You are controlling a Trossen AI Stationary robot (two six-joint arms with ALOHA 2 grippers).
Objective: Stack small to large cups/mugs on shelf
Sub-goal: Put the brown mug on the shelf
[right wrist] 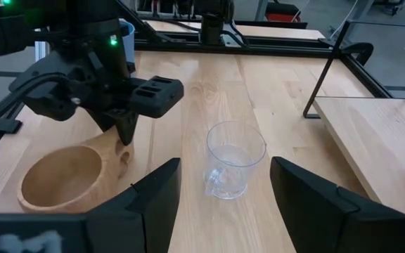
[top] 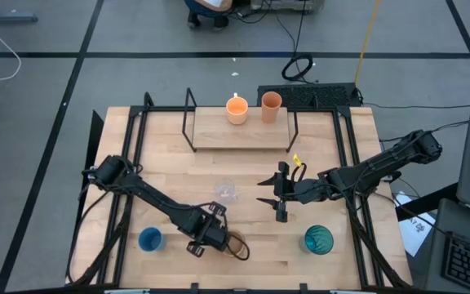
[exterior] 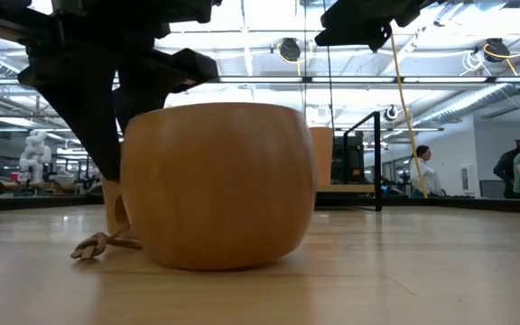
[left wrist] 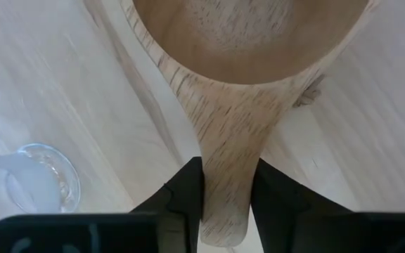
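Left end effector point(left wrist: 227, 204) clamped on tan mug point(left wrist: 248, 42) handle, mug on surface at 6 o'clock. Right end effector point(right wrist: 223, 193) open, hovering centre, clear cup point(right wrist: 234, 169) just ahead of it.

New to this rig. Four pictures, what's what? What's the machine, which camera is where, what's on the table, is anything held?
It is a robot with two dark arms at a wooden table, each ending in two-finger jaws.

The high view looks straight down. The low view sits at table height. The other two cameras ride on the arms' wrists.

On the raised shelf stand two orange cups. On the table are a blue cup, a teal tumbler, a clear cup and a tan wooden mug.

The left gripper has its jaws either side of the mug's handle, right against it; the mug sits on the table. The right gripper is open, empty, with the clear cup ahead of it.
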